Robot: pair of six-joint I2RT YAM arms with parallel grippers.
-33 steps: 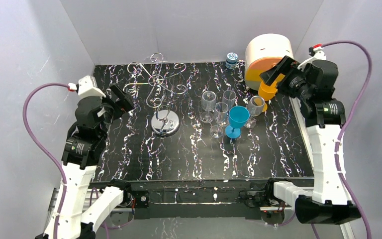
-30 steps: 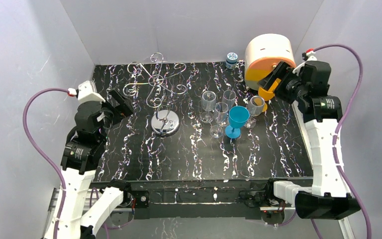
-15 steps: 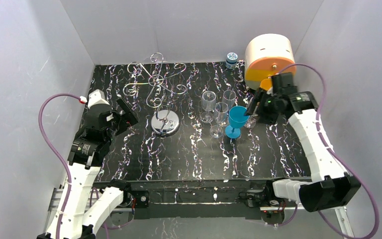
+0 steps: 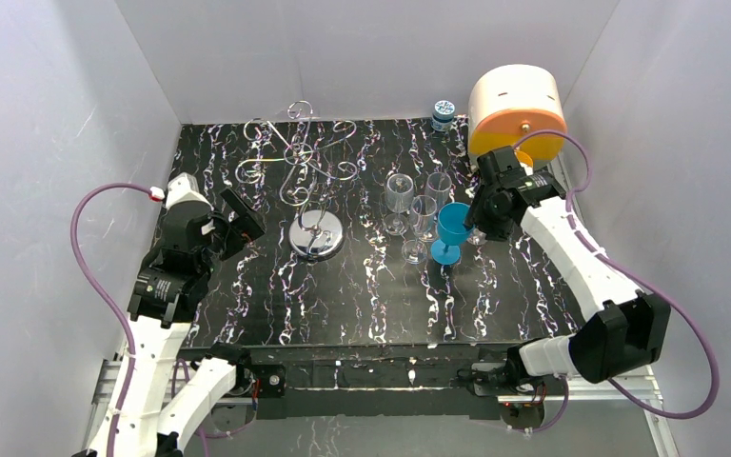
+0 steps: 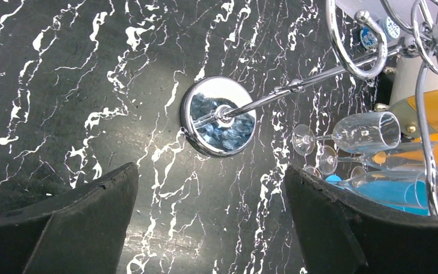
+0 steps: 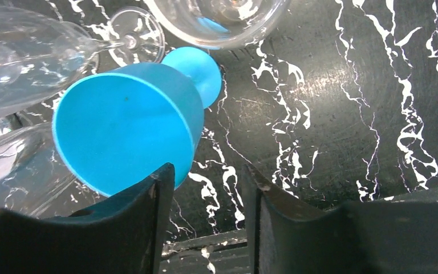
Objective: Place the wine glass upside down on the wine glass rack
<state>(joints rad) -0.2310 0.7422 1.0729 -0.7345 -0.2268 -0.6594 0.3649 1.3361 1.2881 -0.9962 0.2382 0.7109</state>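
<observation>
Right wrist shows the blue wine glass [image 6: 122,123] just beyond the part-open, empty right pincer [image 6: 206,174].

Tabletop [image 4: 362,295]: black, white marble veining. Goblet [image 4: 456,225]: bright blue. Wine glass rack [image 4: 316,235]: silver chrome. Wine glasses [image 4: 399,193]: clear, one orange. Drum [image 4: 514,100]: cream, orange face.

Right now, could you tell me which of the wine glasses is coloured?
The blue wine glass, standing upright at the group's front, and the orange one by the drum; all the rest are clear.
</observation>
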